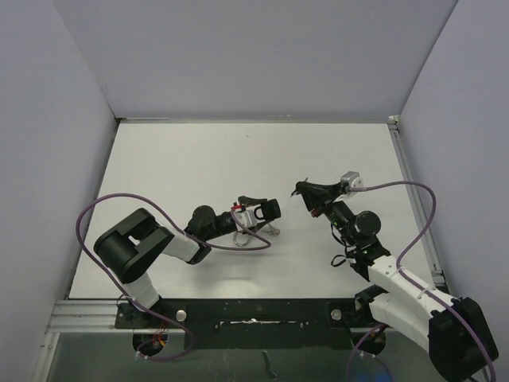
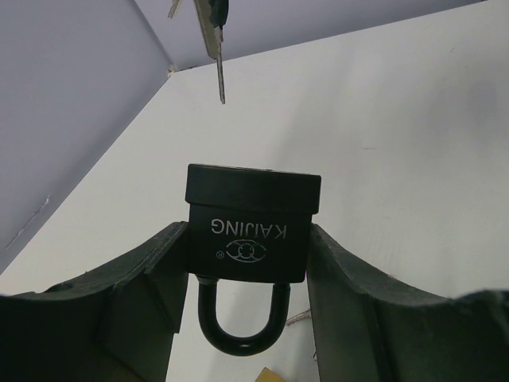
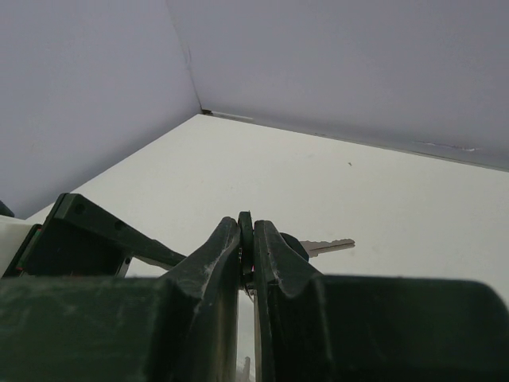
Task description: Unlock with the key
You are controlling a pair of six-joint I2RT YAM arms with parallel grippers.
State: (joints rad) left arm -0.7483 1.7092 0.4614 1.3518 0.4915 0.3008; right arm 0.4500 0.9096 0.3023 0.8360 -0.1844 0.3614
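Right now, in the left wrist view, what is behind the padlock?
A key beyond the padlock, apart from it, blade pointing toward it, over white table. The padlock's far face, facing the key, is hidden.

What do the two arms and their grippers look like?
The left arm and right arm have white links with bulky black joints. A purple cable loops off each. The left gripper and right gripper have dark, wedge-shaped fingers.
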